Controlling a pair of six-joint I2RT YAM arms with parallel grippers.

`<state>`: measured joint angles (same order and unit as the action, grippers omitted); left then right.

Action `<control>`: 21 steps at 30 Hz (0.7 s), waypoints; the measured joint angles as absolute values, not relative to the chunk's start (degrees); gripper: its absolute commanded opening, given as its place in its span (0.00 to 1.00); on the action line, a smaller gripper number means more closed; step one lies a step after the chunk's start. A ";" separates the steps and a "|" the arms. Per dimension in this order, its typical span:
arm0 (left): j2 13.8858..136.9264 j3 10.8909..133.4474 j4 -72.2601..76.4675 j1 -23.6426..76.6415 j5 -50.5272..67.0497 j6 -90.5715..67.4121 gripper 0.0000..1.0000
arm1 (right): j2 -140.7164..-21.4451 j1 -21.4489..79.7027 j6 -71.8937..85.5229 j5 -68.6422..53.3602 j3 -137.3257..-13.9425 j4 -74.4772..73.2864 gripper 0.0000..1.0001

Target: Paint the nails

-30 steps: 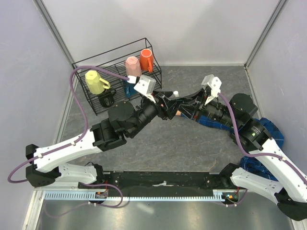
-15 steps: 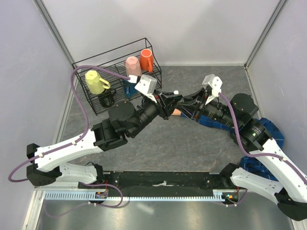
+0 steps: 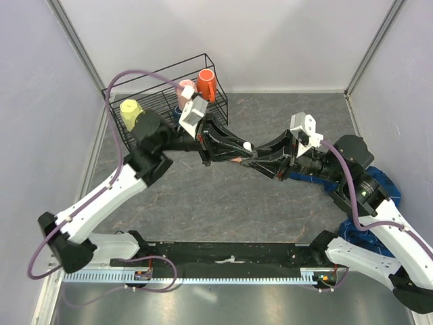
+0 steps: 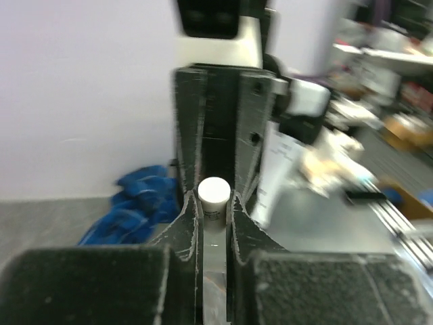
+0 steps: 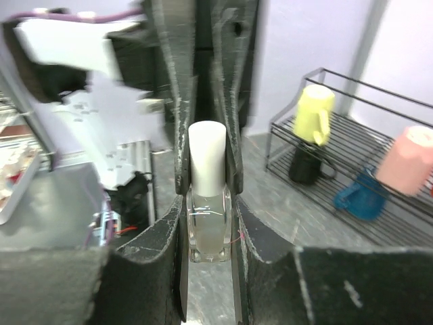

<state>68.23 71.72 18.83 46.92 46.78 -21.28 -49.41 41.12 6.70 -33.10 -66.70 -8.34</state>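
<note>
Centre of the overhead frame: my right hand [image 5: 207,213] is clamped around the clear bottle [image 5: 206,237], and my left hand [image 4: 214,206] is pinched tight on its white cap [image 5: 206,152]. I cannot make out the nails beneath them. Blue cloth [image 3: 380,181] lies at the right.

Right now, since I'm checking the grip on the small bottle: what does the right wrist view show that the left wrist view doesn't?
Right wrist only: the clear bottle side-on, plus the wire rack holding a yellow mug and a pink mug. Left wrist only: crumpled blue cloth by the wall. Both: the white cap between the left fingers, opposite the right fingers; the left wrist view sees that cap end-on.
</note>
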 measured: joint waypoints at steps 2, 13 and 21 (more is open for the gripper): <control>72.60 76.07 21.15 44.69 57.95 -23.35 0.02 | -49.01 41.01 7.18 -35.31 -66.70 -7.70 0.00; 84.82 82.56 39.66 35.57 80.07 -40.49 0.55 | -51.90 40.51 7.46 -33.76 -66.63 -9.23 0.00; 78.24 81.10 18.11 29.41 67.13 -32.69 0.82 | -49.76 40.66 6.87 -32.27 -66.98 -9.04 0.00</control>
<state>78.24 81.10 18.11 29.41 67.13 -32.69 -49.76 40.66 6.87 -32.27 -66.98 -9.04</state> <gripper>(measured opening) 0.901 0.301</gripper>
